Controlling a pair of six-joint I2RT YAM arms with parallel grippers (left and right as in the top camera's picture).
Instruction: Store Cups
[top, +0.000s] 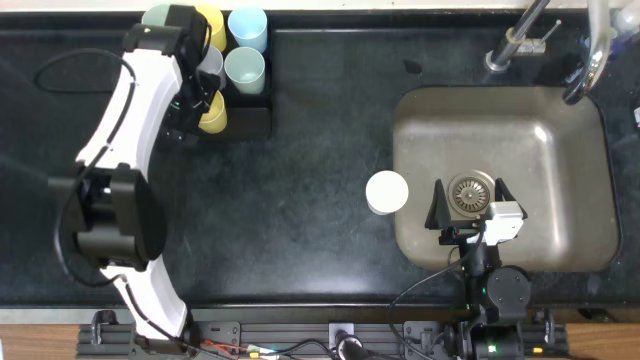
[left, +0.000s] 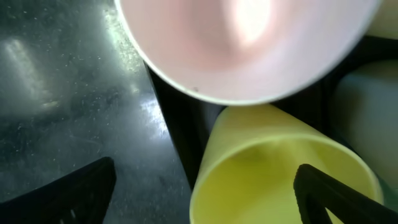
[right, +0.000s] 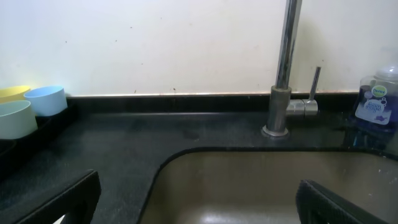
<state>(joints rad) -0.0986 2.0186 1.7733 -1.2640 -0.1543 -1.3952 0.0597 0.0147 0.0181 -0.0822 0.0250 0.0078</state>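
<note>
Your table (top: 320, 130) carries a sink (top: 560, 120) on the right and a black rack (top: 250, 122) at its far left, where the cups are grouped for storage. A white cup (top: 386, 192) stands apart beside the sink, likely the next to go. Your left tool (left: 206, 168) hangs spread wide at a yellow cup (left: 267, 180) in the rack, not closed on it. Its wrist view shows that gap, which the top view hides. Your right tool (top: 470, 192) waits wide and empty over the sink.

Bright overhead light leaves pale glare patches on the dark counter (left: 62, 81) under my left wrist camera. Close up, the pink cup (left: 249, 43) washes out almost white. The sink (top: 560, 150) gleams softly, and the wall (right: 186, 43) glows.
</note>
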